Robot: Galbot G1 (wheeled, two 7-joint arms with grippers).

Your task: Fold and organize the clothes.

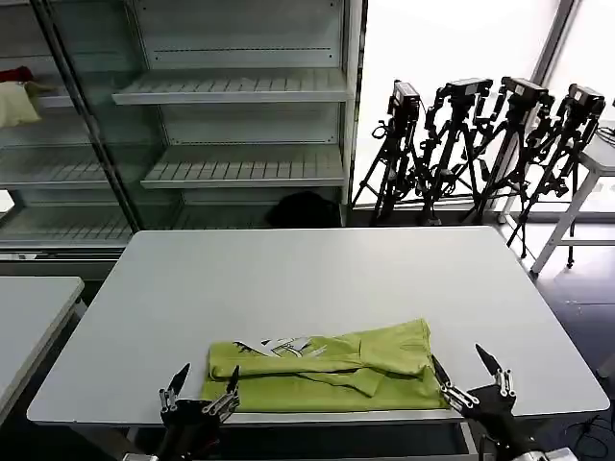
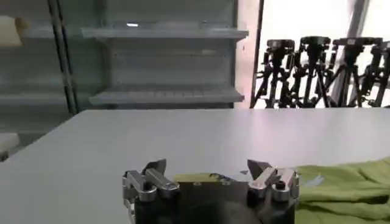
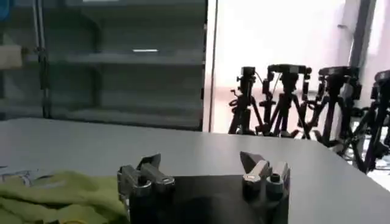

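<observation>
The clothes, a lime yellow-green T-shirt, lie folded into a long band near the table's front edge, with a white-and-dark print showing at its left part. My left gripper hovers open at the shirt's left front corner, nothing between its fingers. My right gripper stands open just off the shirt's right end, also empty. The shirt's green edge lies beside the open left gripper in the left wrist view. In the right wrist view the crumpled fabric sits beside the open right gripper.
The grey table stretches bare behind the shirt. Glass-fronted shelving stands beyond it, and several black tripods at the back right. A second table's corner sits at the left, and a cream-and-red cloth bundle rests on a far-left shelf.
</observation>
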